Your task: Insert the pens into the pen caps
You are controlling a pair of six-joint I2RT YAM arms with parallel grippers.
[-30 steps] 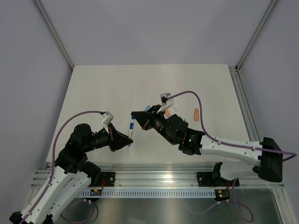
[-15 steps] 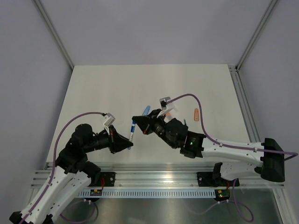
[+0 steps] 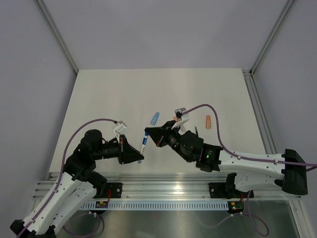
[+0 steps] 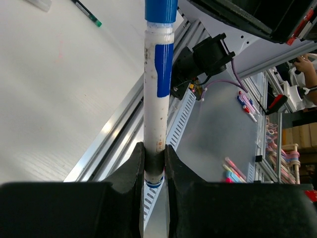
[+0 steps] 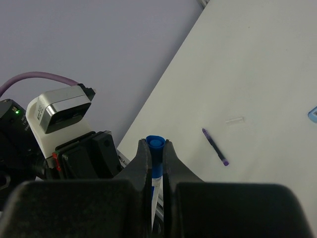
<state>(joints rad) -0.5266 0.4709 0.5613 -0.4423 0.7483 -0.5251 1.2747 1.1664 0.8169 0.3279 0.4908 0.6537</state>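
You have open worktop [image 3: 124,89] across the far half; closer in, the light blue cap [image 3: 155,117] and orange cap [image 3: 208,121] flank the right arm [image 3: 247,161].

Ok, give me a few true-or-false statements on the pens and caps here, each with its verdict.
1. The left gripper is shut on the white pen. True.
2. The right gripper holds an orange cap. False: it grips the blue cap.
3. The orange cap lies loose on the table. True.
4. The light blue cap sits on a pen. False: it lies alone on the table.
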